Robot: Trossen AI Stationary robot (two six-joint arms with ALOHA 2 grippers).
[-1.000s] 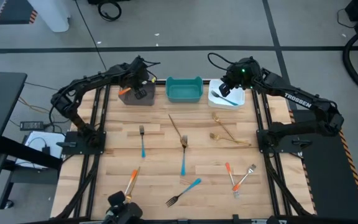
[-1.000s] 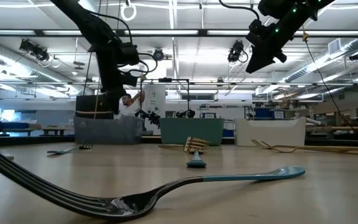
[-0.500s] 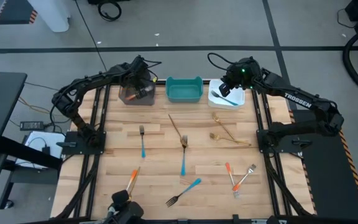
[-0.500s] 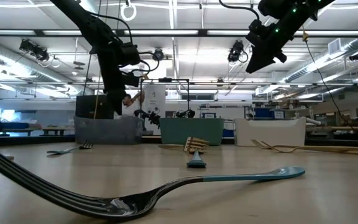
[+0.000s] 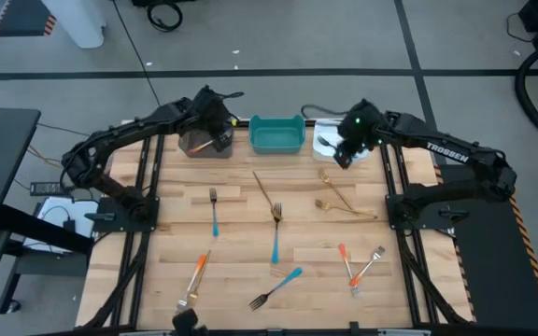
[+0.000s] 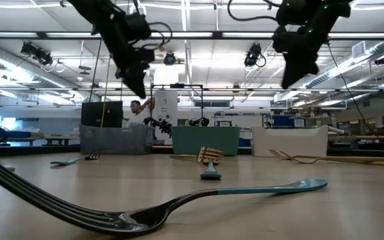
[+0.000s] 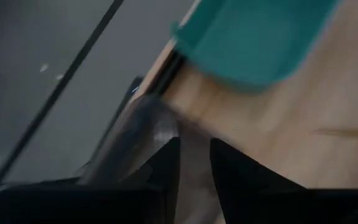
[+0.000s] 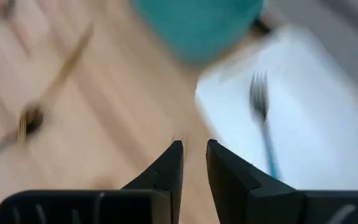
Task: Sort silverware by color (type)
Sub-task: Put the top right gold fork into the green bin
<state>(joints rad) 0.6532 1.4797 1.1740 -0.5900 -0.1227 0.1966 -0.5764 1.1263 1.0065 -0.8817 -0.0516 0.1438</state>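
High view first: three bins along the far edge, grey bin (image 5: 205,144), teal bin (image 5: 276,134), white bin (image 5: 336,147); orange-handled fork (image 5: 215,140) inside the grey one, blue-handled fork (image 8: 263,123) lying lengthwise in the white one. Out on the table (image 5: 241,261): three blue forks, e.g. (image 5: 214,212) running near-far with tines far; three orange, e.g. (image 5: 193,278) diagonal; three gold, e.g. (image 5: 267,195). Left gripper (image 5: 219,119) above the grey bin, right gripper (image 5: 341,155) by the white bin; both sets of fingers nearly closed, holding nothing.
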